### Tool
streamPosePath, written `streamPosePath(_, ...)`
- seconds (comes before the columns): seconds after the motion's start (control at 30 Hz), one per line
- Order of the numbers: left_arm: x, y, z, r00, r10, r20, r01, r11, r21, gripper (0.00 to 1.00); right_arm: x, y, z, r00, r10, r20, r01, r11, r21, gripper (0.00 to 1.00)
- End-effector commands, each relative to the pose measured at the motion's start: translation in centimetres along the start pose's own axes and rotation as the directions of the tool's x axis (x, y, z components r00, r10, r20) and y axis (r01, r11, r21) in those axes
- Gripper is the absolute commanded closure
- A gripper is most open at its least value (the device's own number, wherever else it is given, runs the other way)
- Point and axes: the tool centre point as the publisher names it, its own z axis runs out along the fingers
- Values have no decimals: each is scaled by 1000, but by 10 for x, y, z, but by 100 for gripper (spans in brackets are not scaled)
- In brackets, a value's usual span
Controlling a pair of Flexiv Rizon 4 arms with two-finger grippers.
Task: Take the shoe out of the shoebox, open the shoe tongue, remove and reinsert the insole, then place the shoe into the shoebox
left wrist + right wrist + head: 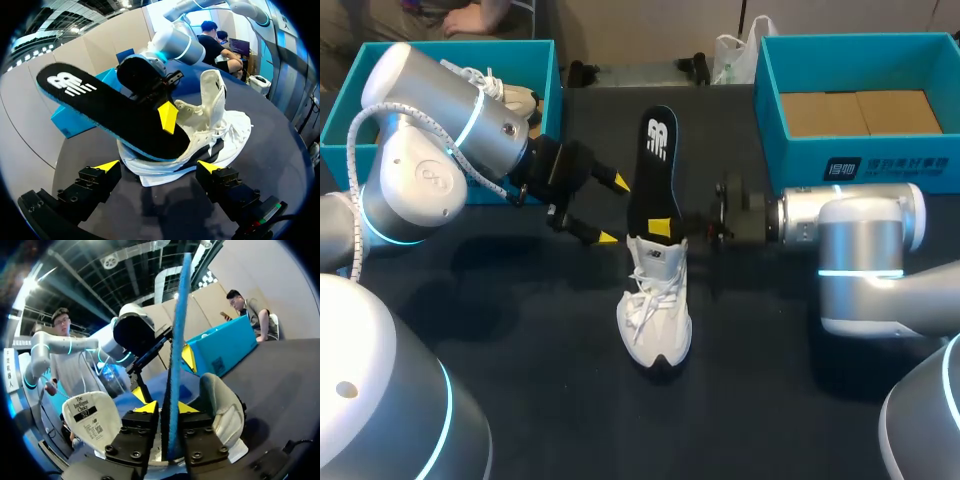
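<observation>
A white shoe (pixel 655 300) stands on the dark table, toe toward me. A black insole (pixel 655 170) with a blue edge rises from its opening, leaning away toward the table's far side. My right gripper (pixel 665 228) comes in from the right and is shut on the insole's lower part. One yellow tip shows on its black face; the other is hidden behind it. In the right wrist view the insole (pixel 177 340) stands edge-on between the right gripper (pixel 169 407) fingers, with the shoe's tongue (pixel 92 420) beside them. My left gripper (pixel 612 208) is open just left of the insole, holding nothing. In its wrist view the left gripper (pixel 159 166) faces the shoe (pixel 215 135) and insole (pixel 100 105).
A teal shoebox (pixel 440 50) at the back left holds another white shoe (pixel 510 95). A second teal shoebox (pixel 860 160) at the back right has brown cardboard inside. Dark table surface lies in front of the shoe.
</observation>
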Motion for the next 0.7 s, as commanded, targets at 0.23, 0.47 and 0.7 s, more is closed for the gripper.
streamPosePath(0.23,0,0,0,1000,0,-1,0,1000,-2,0,-6,17,1,999,-33,5,32,999,37,69)
streamPosePath(0.47,0,0,0,1000,0,-1,0,1000,-2,0,-15,21,1,1000,-14,-19,16,997,81,100)
streamPosePath(0.7,0,0,0,1000,0,-1,0,1000,-2,0,-10,3,0,999,37,-27,-35,995,90,100)
